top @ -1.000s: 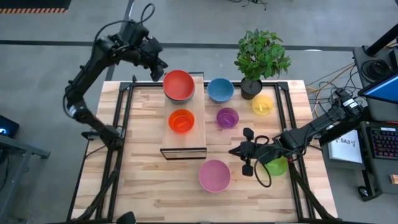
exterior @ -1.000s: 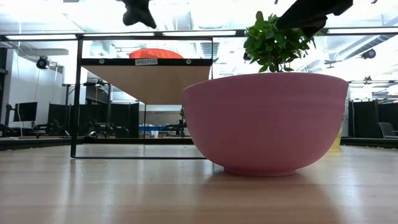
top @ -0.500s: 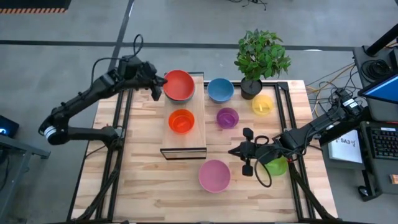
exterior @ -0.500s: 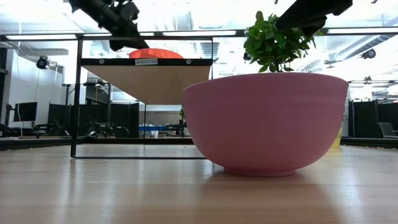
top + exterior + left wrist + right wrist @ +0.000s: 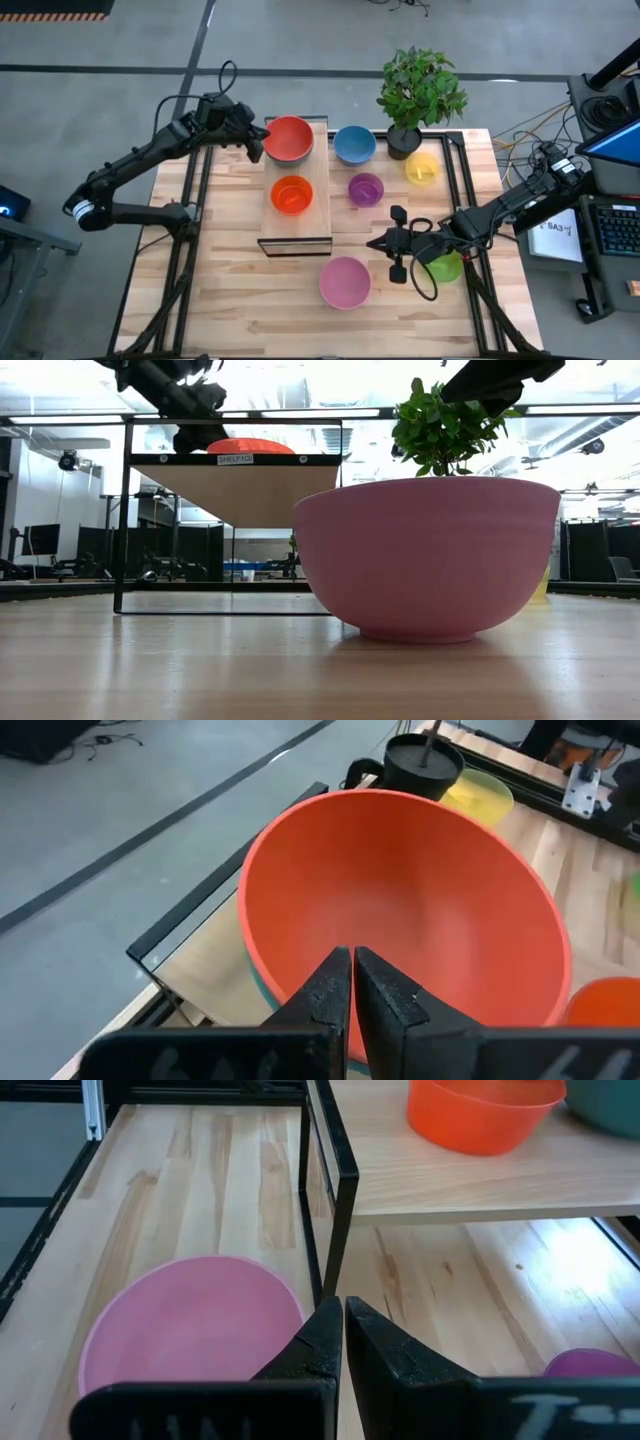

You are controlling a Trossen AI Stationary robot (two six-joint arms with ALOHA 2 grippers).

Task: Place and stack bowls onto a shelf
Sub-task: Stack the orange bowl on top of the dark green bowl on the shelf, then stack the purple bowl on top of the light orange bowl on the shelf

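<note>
A red bowl [image 5: 288,138] sits nested in a teal bowl [image 5: 260,986] at the far end of the shelf [image 5: 295,228]. An orange bowl [image 5: 292,194] stands on the plank nearer the middle. My left gripper [image 5: 257,140] is shut and sits at the red bowl's left rim, at about shelf-top height [image 5: 200,435]. On the table stand the blue [image 5: 354,144], purple [image 5: 366,188], yellow [image 5: 421,167], green [image 5: 446,267] and pink [image 5: 345,281] bowls. My right gripper [image 5: 385,243] hangs shut above the table, between the pink and green bowls. My left gripper's shut fingers [image 5: 330,990] slant down from the table's left over the red bowl's near rim [image 5: 262,955]. The fingers hide the spot where they meet the rim, so I cannot tell whether they touch the bowl.
A potted plant [image 5: 420,90] stands at the far edge, right of the blue bowl. The shelf's dark metal frame [image 5: 335,1180] rises beside the pink bowl [image 5: 190,1320]. Bare slatted tabletop lies left of the shelf and along the near edge.
My left gripper has come down from high above the shelf's far left corner to the red bowl's left rim, tipping its fingers lower, and has stayed shut. Most of the drop came early; it has hardly moved since. The bowls have not shifted.
</note>
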